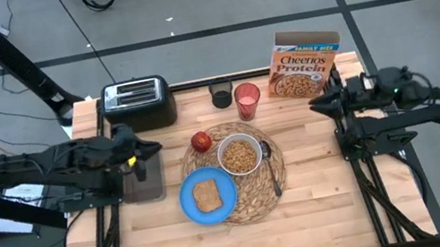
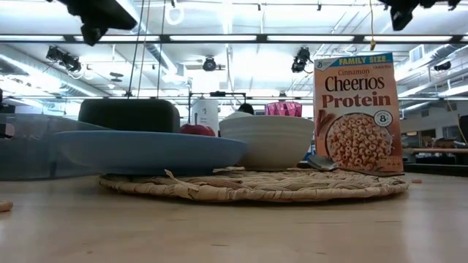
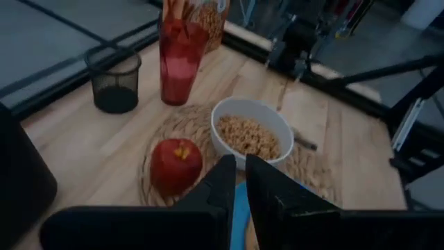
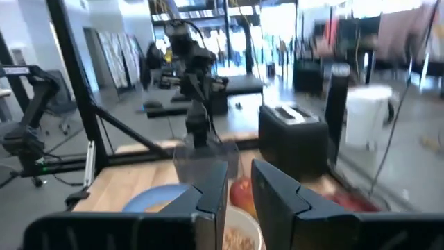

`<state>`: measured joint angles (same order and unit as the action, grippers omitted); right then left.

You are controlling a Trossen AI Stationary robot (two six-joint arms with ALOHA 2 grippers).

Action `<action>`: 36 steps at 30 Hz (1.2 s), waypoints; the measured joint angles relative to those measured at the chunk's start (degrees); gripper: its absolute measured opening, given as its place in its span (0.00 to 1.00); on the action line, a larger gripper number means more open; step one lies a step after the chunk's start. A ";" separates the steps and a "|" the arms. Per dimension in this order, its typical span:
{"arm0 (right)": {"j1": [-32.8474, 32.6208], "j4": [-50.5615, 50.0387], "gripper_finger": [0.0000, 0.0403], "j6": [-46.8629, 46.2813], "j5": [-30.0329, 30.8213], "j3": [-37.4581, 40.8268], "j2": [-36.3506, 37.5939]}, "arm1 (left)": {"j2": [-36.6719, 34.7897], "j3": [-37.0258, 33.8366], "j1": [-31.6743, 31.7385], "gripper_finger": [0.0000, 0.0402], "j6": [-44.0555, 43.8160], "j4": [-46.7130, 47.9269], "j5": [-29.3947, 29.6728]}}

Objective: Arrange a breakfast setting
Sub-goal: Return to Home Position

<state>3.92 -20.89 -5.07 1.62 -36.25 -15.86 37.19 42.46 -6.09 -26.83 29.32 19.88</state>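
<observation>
My left claw (image 1: 154,147) sits folded at the counter's (image 1: 325,205) left edge, fingers all but closed on nothing. I judge it is parked clear so nothing gets knocked. The blue plate (image 1: 191,208) with the toast (image 1: 206,196) laps over the placemat's (image 1: 257,203) left rim. The apple (image 1: 201,141) lies behind it, the bowl (image 1: 221,158) sits centred and the spoon (image 1: 272,169) is to its right. The red cup (image 1: 247,99) stands just beyond the mat. My right claw (image 1: 319,105) waits at the right edge, fingers slightly apart, empty. Only the overhead view shows the whole toast; at counter level the plate's rim hides it.
</observation>
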 joint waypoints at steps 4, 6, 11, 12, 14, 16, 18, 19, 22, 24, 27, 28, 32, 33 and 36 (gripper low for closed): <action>0.00 8.56 0.18 3.58 -1.31 8.56 5.63 | -1.87 -0.11 -0.24 0.12 6.92 -0.35 -0.37; 0.00 11.72 0.18 3.74 -1.75 11.93 8.58 | -3.68 -1.49 -0.75 0.12 10.86 -3.16 -0.64; -0.04 16.60 0.18 4.69 -4.27 18.88 15.71 | -11.70 -9.09 -2.02 0.12 21.00 -12.88 -3.19; -0.11 17.54 0.18 4.67 -4.46 19.77 15.69 | -13.24 -10.69 -2.17 0.12 22.92 -14.53 -3.70; -0.28 17.85 0.18 4.75 -5.05 21.24 15.54 | -16.32 -13.98 -2.34 0.12 25.90 -16.35 -4.45; -0.55 21.24 0.18 5.08 -5.36 22.60 15.11 | -18.98 -17.14 -2.29 0.12 27.54 -19.02 -4.54; -0.89 24.40 0.18 5.19 -5.32 25.24 15.35 | -22.00 -20.18 -2.29 0.12 27.76 -20.90 -5.14; -1.01 26.73 0.18 5.44 -5.06 26.86 15.56 | -23.60 -21.73 -2.29 0.12 27.64 -21.51 -5.40; -1.09 35.36 0.18 6.26 -4.41 31.86 15.67 | -28.48 -25.53 -2.29 0.12 27.21 -21.89 -5.96; -1.13 39.30 0.18 6.19 -4.43 35.62 15.63 | -31.21 -27.46 -2.29 0.12 27.15 -22.19 -6.21; -1.18 35.63 0.18 5.80 -3.67 35.42 15.52 | -35.35 -30.07 -2.29 0.12 27.22 -22.32 -6.62; -1.18 34.59 0.18 5.61 -2.59 35.67 15.43 | -36.57 -30.94 -2.29 0.12 27.23 -22.29 -6.71; -1.18 30.26 0.18 5.19 1.68 35.91 15.00 | -36.85 -33.71 -2.29 0.12 27.32 -23.89 -8.88; -1.18 30.26 0.18 5.19 1.84 35.89 14.89 | -36.80 -34.29 -2.29 0.12 27.34 -25.65 -10.05; -1.18 29.84 0.18 5.24 1.51 35.89 14.64 | -36.93 -37.10 -2.29 0.12 28.63 -29.91 -13.48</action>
<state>2.74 8.95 0.16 3.14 -0.36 -1.21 0.26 5.36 -8.38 1.80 -0.59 6.40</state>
